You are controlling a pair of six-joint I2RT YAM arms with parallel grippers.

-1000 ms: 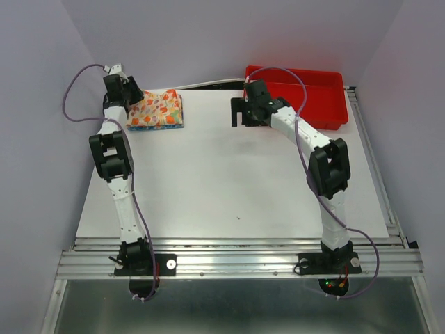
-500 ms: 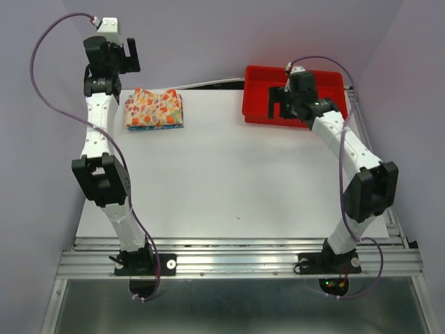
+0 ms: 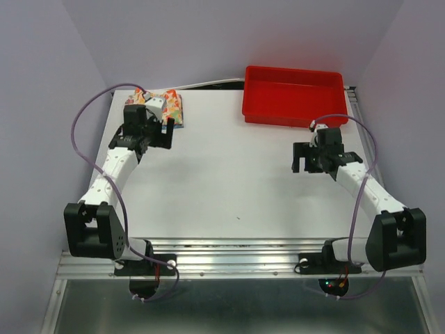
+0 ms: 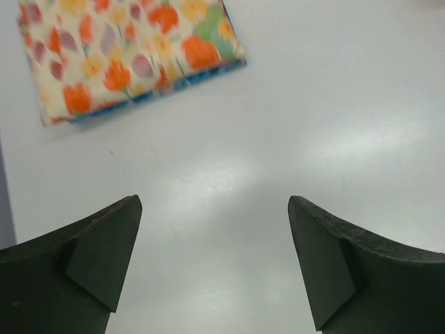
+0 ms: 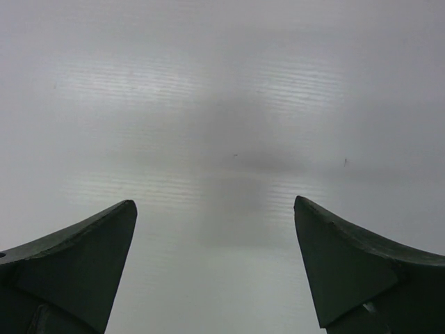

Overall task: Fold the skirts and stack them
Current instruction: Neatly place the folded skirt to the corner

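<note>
The two skirts lie folded in one stack at the table's far left. The cream-yellow skirt [image 3: 174, 103] with orange and red flowers is on top. It also shows in the left wrist view [image 4: 125, 52], with an edge of the blue skirt [image 4: 201, 74] under it. My left gripper [image 3: 149, 131] is open and empty, over the table just in front of the stack and partly hiding it from above. In its own view the left gripper [image 4: 214, 223] is apart from the stack. My right gripper [image 3: 306, 160] is open and empty over bare table at the right, also in its own view [image 5: 215, 223].
A red plastic tray [image 3: 278, 115] stands at the back right, with nothing visible in it. The white table sheet [image 3: 229, 181] ends at a metal rail [image 3: 236, 261] near the arm bases. Purple walls close in the left, back and right.
Both arms have pulled back toward the near side. The left gripper moved from behind the stack to just in front of it. The right gripper left the tray for the right-hand table.
</note>
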